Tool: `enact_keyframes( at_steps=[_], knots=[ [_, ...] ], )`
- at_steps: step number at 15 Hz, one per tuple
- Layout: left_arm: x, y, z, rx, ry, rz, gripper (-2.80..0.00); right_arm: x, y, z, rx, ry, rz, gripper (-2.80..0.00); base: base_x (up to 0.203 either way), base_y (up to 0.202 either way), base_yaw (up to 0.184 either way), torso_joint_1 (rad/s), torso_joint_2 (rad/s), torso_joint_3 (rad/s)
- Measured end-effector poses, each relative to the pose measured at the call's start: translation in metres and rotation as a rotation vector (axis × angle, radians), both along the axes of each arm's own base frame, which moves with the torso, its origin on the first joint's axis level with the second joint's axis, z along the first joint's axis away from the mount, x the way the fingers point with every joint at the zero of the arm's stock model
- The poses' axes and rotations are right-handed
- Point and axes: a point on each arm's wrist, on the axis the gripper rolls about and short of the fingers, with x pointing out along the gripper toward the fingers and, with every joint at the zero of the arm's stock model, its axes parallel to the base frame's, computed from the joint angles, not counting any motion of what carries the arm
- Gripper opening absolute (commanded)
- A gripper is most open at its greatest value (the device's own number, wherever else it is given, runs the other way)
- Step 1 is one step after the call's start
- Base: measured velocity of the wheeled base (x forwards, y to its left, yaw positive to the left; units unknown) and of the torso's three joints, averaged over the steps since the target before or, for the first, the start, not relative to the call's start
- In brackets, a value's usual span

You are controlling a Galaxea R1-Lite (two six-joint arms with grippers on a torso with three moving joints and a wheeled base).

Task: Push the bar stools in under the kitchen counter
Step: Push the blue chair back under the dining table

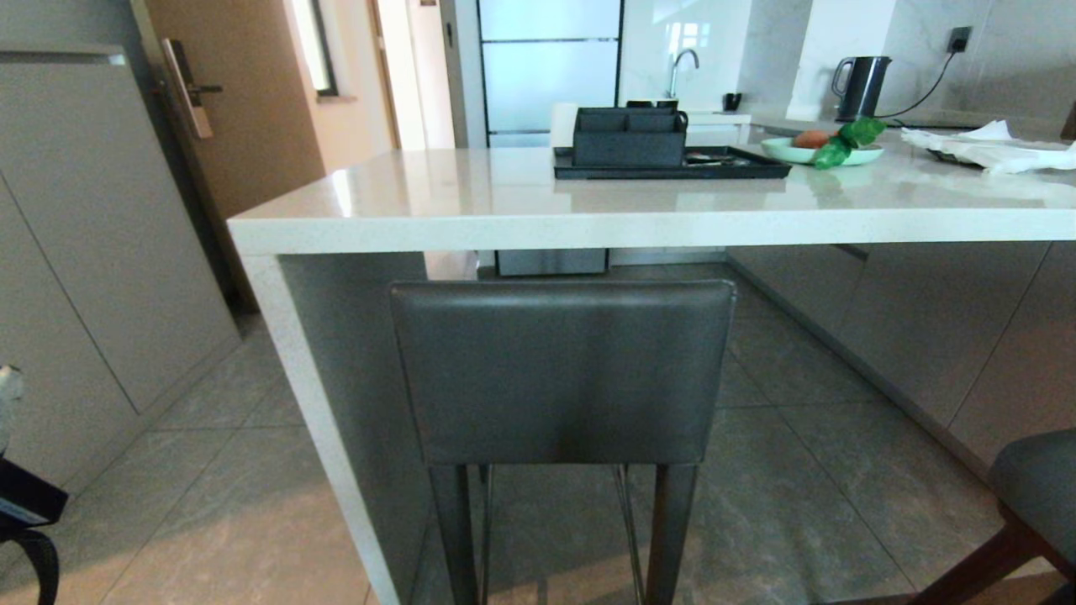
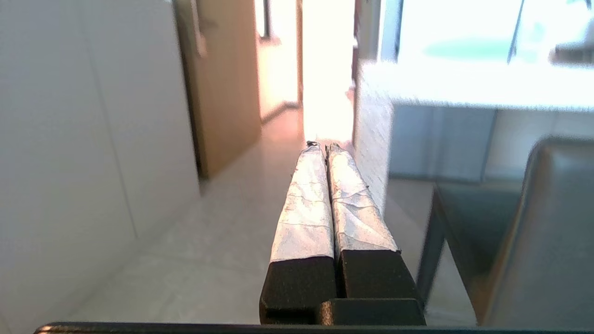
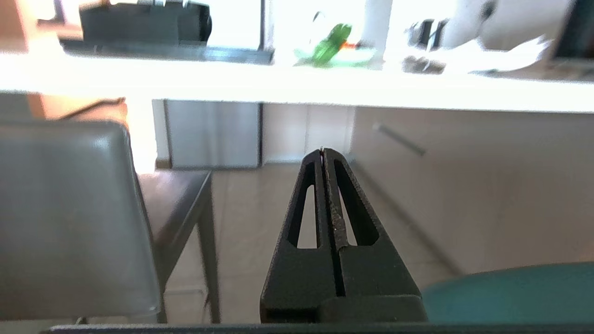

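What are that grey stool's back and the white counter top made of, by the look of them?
The grey bar stool's square back looks like leather or a leather-like covering: smooth, with a dull sheen and stitched edges. The long white kitchen counter top looks like polished stone or a stone-look slab: glossy, finely speckled, mirroring the black tray on it.

The left gripper [image 2: 323, 147], its two long fingers [image 2: 306, 204] wrapped in pale crinkled tape above black bases, has them pressed together along their whole length, pointing straight ahead toward 12 o'clock. The right gripper [image 3: 323, 150], with bare black slotted triangular fingers [image 3: 355, 208], is likewise closed tip to tip, empty, aimed toward 12 o'clock.
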Motion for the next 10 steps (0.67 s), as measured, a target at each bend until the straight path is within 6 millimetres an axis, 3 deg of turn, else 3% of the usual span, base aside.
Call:
enact_keyframes(
  at_steps=[5,10],
  knots=[
    [-0.040,0.016,0.005,0.062,-0.096,0.097,-2.80,-0.065,-0.013,0.013,-0.009,-0.019,-0.079,-2.80,0.000,0.000,0.000,0.000,0.00,0.000],
    [-0.091,0.018,0.009,0.132,-0.174,0.033,-2.80,-0.096,-0.011,0.032,-0.068,-0.089,-0.130,-2.80,0.000,0.000,0.000,0.000,0.00,0.000]
  ],
)
